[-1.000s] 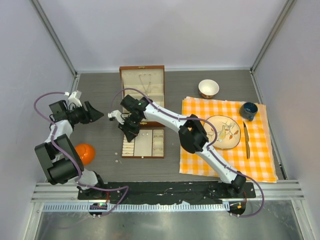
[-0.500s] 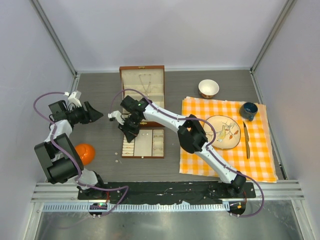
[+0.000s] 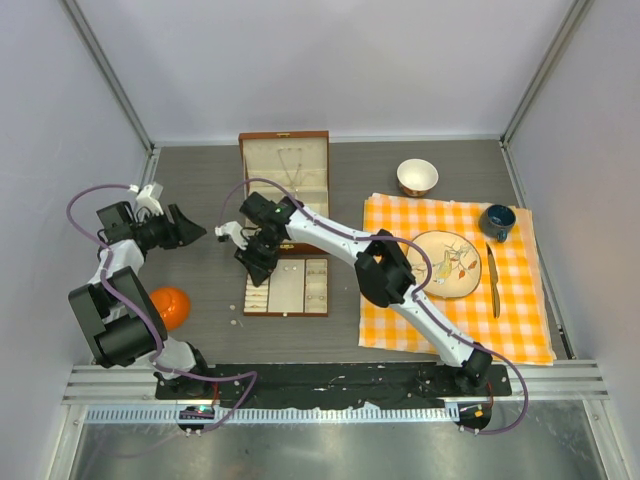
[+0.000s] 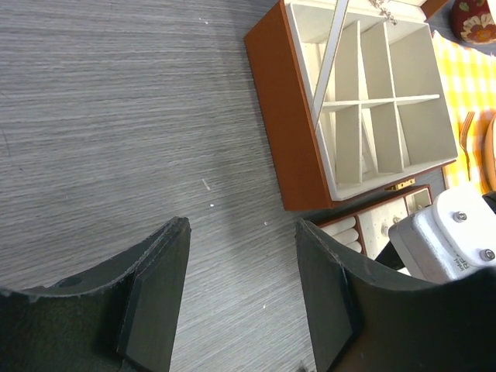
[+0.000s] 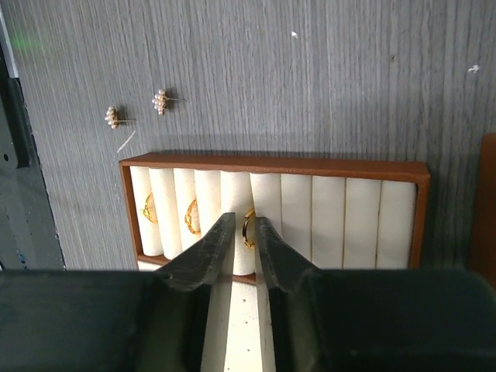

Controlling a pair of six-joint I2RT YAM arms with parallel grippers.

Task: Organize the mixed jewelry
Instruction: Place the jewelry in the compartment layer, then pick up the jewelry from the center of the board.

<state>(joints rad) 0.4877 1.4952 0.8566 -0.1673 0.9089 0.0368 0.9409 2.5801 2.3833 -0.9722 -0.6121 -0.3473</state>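
My right gripper is over the near left end of the cream-lined tray. Its jaws are nearly closed around a gold ring that sits between two ring rolls. Two more gold rings sit in the slots to its left. Two pearl-cluster studs lie on the table beside the tray, and they also show in the top view. A thin chain necklace hangs in the box lid. My left gripper is open and empty, left of the box.
The brown wooden box stands open behind the tray, its compartments showing cream. An orange ball lies near the left arm. At right, a checked cloth holds a plate, a knife and a blue cup. A bowl stands behind it.
Both arms have barely moved. The right gripper stays over the tray's ring rolls and the left gripper stays open.
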